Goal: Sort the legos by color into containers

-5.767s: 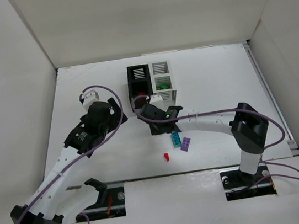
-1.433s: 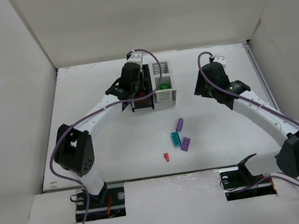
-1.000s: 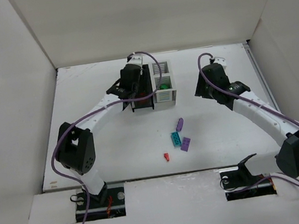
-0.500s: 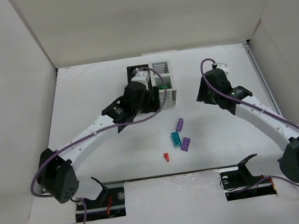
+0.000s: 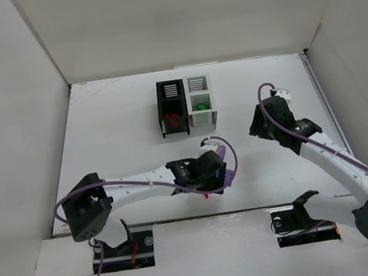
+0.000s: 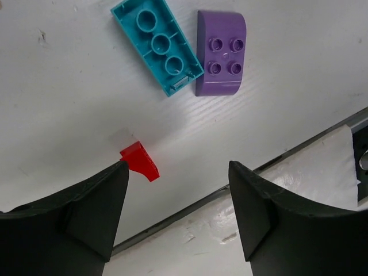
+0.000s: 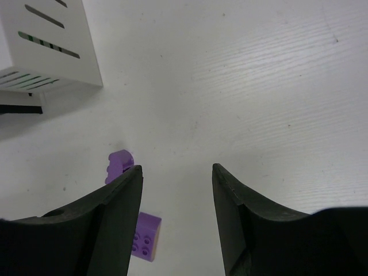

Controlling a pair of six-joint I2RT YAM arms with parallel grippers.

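Note:
My left gripper (image 5: 210, 175) is open and empty, hovering over the loose legos near the table's front edge. In the left wrist view a teal brick (image 6: 157, 46) and a purple brick (image 6: 221, 53) lie side by side. A small red piece (image 6: 140, 161) lies by my left fingertip; the gripper (image 6: 178, 172) touches none of them. My right gripper (image 5: 259, 129) is open and empty, right of the bins. Its wrist view (image 7: 176, 169) shows a small purple piece (image 7: 118, 164) and the purple brick (image 7: 144, 244). The black bin (image 5: 172, 109) holds red pieces and the white bin (image 5: 200, 101) green ones.
The white bin's slatted wall (image 7: 52, 46) is at the upper left of the right wrist view. The table's front edge and a metal strip (image 6: 299, 152) run just beyond the red piece. White walls enclose the table.
My left arm has swung from the black bin down to the loose legos at the front, its gripper open. My right arm has drifted slightly toward the front right.

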